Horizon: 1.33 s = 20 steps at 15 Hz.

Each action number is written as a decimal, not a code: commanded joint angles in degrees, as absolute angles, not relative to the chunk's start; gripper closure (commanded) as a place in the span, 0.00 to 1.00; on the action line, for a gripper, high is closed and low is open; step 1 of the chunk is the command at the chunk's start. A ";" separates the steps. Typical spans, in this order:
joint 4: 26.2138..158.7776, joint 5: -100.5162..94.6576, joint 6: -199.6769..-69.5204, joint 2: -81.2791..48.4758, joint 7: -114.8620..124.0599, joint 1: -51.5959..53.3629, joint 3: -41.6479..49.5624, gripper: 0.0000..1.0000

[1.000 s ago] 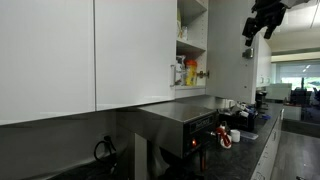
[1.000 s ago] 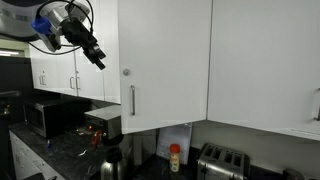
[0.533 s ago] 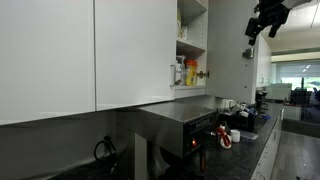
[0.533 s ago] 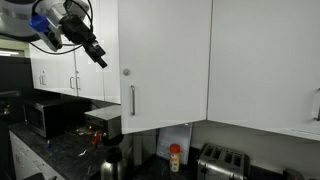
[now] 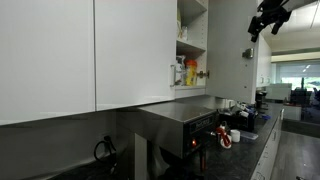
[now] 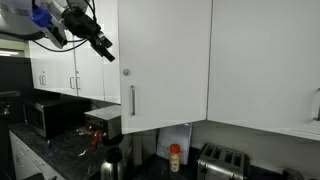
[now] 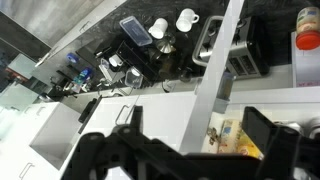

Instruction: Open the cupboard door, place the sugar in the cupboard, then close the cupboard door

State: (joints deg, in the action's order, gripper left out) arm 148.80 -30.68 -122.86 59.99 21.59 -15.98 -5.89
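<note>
The cupboard [image 5: 193, 40] stands open in an exterior view, with yellow and red packages [image 5: 190, 73] on its white shelf. A small pale shape [image 5: 178, 72] at the shelf front may be the sugar; it is too small to tell. The cupboard door [image 6: 165, 65] is a glossy white panel with a slim silver handle [image 6: 132, 100]. In the wrist view its top edge [image 7: 215, 70] runs as a white bar beside the packages [image 7: 232, 138]. My gripper [image 5: 268, 14] [image 6: 104, 48] [image 7: 192, 112] hangs high, off to the side of the door, open and empty.
Below the cupboards runs a dark counter with a toaster [image 6: 222, 160], a red-lidded jar [image 6: 175, 157], a kettle [image 6: 110, 162] and a microwave [image 6: 45, 115]. White mugs [image 7: 186, 18] sit by a coffee machine [image 7: 135, 45]. More white cupboard doors [image 6: 265, 60] flank the open one.
The gripper has drifted a little upward and nearer the door's handle side, staying open. The door and the shelf contents have not moved.
</note>
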 commanded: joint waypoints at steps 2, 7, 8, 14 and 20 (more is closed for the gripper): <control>149.93 -33.08 -133.53 57.62 22.55 -18.93 -3.77 0.00; 150.63 -31.71 -140.48 54.69 21.63 -20.75 -4.11 0.00; 150.64 -31.40 -141.34 54.07 21.37 -20.70 -4.35 0.00; 150.94 -29.57 -143.26 52.16 20.56 -19.00 -6.57 0.00; 150.59 -27.95 -144.60 50.11 19.83 -16.20 -10.32 0.00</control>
State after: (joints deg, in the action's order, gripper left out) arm 150.93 -29.65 -142.18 52.93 21.39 -17.45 -9.14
